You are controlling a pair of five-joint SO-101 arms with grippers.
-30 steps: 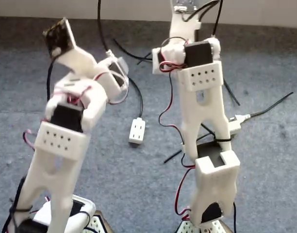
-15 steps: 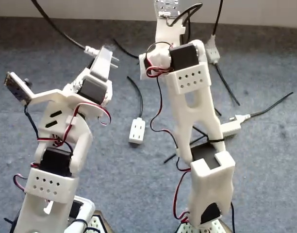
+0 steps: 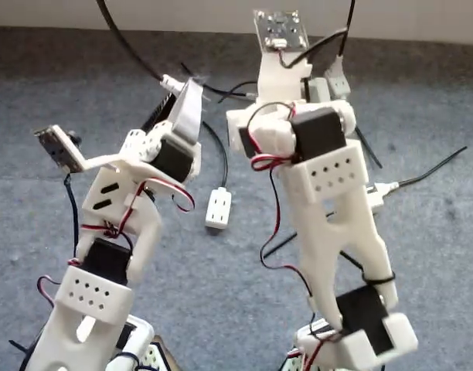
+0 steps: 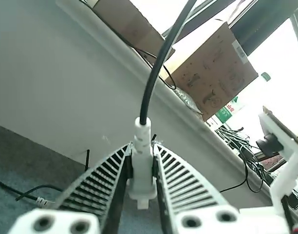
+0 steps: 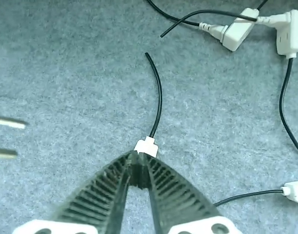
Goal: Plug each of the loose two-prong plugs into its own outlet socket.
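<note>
Left claw [image 4: 142, 148]: narrow, clamped on plug [image 4: 143, 185], held aloft. Right claw [image 5: 139, 156]: nearly closed, tips empty. Socket [image 3: 219, 209] lies on carpet [image 3: 422, 255], apart from both. Change: plug has been raised.

A white two-prong plug [image 4: 141, 170] sits clamped lengthwise between the left gripper's [image 4: 142, 151] jaws, its black cord rising beyond the tips. The right gripper's [image 5: 139, 163] jaws are shut on nothing. A white outlet socket [image 3: 218, 207] lies flat, slots up, well apart from both jaws. A plug already in a socket lies far ahead of the right jaws.
</note>
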